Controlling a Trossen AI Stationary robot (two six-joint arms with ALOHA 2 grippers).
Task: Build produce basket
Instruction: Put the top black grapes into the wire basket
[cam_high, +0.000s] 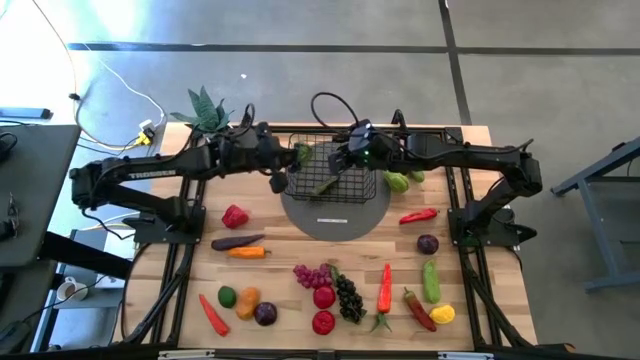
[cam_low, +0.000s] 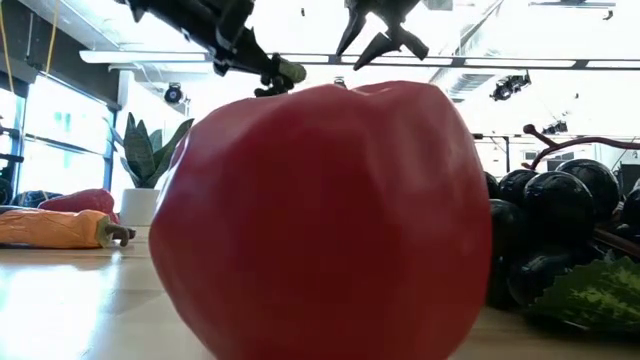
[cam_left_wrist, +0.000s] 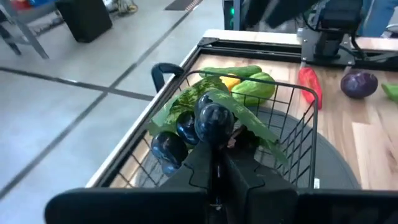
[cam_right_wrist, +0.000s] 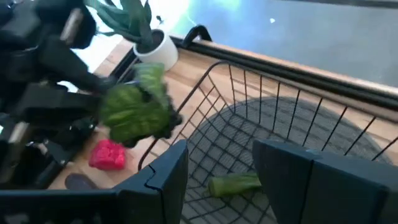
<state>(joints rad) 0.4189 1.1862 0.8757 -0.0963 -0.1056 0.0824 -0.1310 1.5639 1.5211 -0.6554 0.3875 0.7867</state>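
The black wire basket (cam_high: 365, 190) stands on a flat grey disc (cam_high: 335, 218) at the table's far middle. My left gripper (cam_high: 290, 158) is at the basket's left wall, shut on a bunch of dark grapes with green leaves (cam_left_wrist: 199, 121). My right gripper (cam_high: 343, 158) hovers open over the basket's inside (cam_right_wrist: 280, 106), touching nothing. A green vegetable (cam_right_wrist: 233, 183) lies on the basket's floor. More produce lies on the wooden table, among it a red pepper (cam_high: 235, 215), a carrot (cam_high: 248, 253) and red grapes (cam_high: 312, 273). My left gripper pinches the grape bunch between its two fingers (cam_left_wrist: 214, 165) by a thin part at the bunch's near end. The bunch is lifted clear over the basket's left wall (cam_left_wrist: 186, 81), and its leaves (cam_right_wrist: 134, 109) spread out in front of the fingers.
A green pepper (cam_high: 397, 182) and a red chilli (cam_high: 418, 215) lie right of the basket. A spiky potted plant (cam_high: 205, 110) stands at the far left corner. A large red fruit (cam_low: 320, 220) fills the low view. Both grippers are close together above the basket.
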